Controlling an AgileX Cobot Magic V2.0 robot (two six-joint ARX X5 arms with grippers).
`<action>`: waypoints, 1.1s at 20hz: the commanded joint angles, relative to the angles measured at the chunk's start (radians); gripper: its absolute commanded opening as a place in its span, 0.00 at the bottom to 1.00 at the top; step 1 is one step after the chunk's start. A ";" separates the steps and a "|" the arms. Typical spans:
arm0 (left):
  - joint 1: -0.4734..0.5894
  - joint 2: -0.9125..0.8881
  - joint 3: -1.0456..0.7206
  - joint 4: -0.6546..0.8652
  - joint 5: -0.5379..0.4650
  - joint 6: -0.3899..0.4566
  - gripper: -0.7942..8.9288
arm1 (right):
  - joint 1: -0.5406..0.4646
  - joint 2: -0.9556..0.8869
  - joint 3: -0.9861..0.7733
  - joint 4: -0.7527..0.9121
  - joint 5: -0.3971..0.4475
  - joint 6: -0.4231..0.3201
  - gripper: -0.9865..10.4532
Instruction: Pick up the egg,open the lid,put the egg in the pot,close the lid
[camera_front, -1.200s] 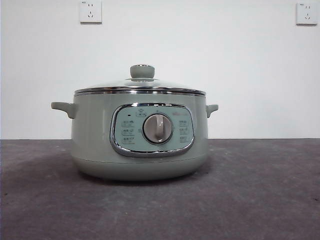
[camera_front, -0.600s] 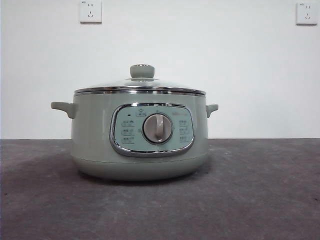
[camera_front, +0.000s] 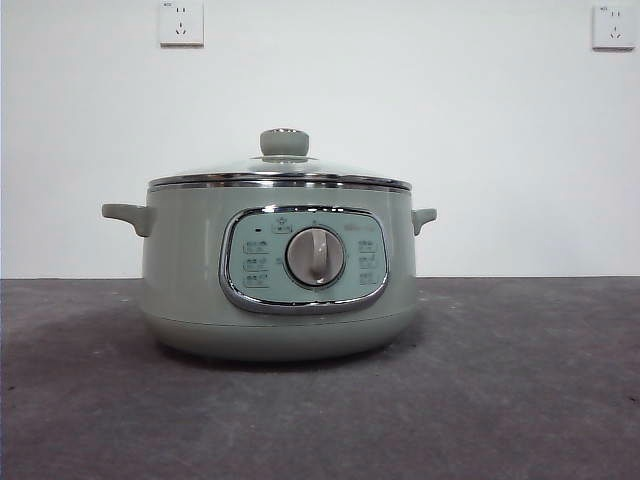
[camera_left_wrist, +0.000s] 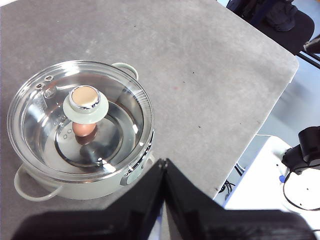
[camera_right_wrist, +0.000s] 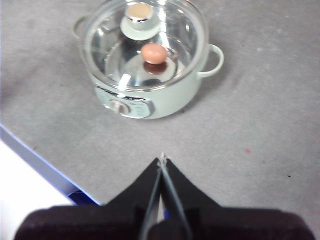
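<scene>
Grey tabletop carries the pot with the lid seated on its rim; the egg lies inside on the pot's steel floor, seen through the glass. Left claw and right claw hang well above, both pressed together, holding nothing.

Egg half behind lid knob

Lighting: bright, even | Shadows: soft beneath pot | Glare: on lid glass | Blur: right wrist view soft
</scene>
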 joint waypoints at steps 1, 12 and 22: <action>0.000 0.002 0.002 0.002 0.003 0.005 0.08 | 0.001 0.017 -0.005 -0.024 0.016 0.007 0.09; 0.217 -0.104 -0.050 0.383 -0.048 0.160 0.08 | 0.001 0.097 -0.005 -0.024 0.026 0.007 0.09; 0.541 -0.718 -1.015 0.959 -0.196 0.206 0.08 | 0.001 0.126 -0.005 -0.024 0.045 0.007 0.09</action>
